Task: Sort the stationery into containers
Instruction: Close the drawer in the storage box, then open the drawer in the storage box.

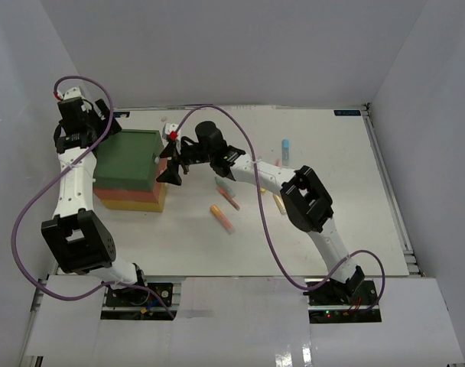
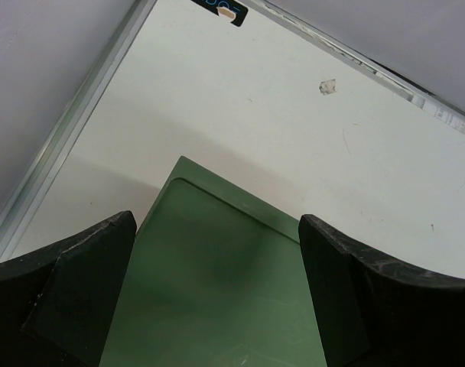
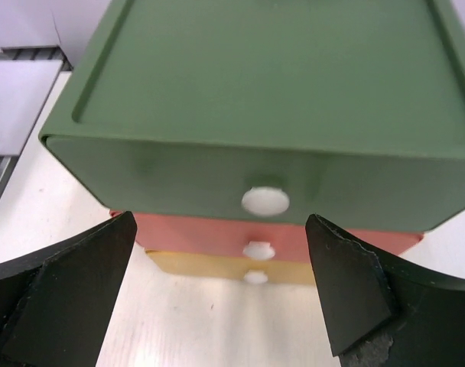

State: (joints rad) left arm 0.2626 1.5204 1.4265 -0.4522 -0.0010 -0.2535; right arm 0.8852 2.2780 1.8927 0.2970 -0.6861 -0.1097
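The containers are a stack of three drawers, green (image 1: 129, 155) over red (image 1: 124, 193) over yellow (image 1: 133, 204), at the table's left. Each front has a white knob: green (image 3: 265, 200), red (image 3: 258, 249), yellow (image 3: 255, 277); all three look closed. My right gripper (image 1: 171, 159) (image 3: 219, 229) stands open just in front of the knobs, holding nothing. Over the green top (image 2: 217, 290) at its back left corner hangs my left gripper (image 1: 91, 136) (image 2: 217, 229), open and empty. The stationery lies loose mid-table: an orange marker (image 1: 222, 217), a pink-orange pen (image 1: 228, 197), a yellow one (image 1: 279, 203), a light blue one (image 1: 285, 145).
A purple cable (image 1: 259, 229) loops from the right arm over the middle of the table, and another (image 1: 22, 222) hangs left of the left arm. White walls close the table at the back and both sides. A metal rail (image 2: 60, 145) runs along the table edge beside the stack.
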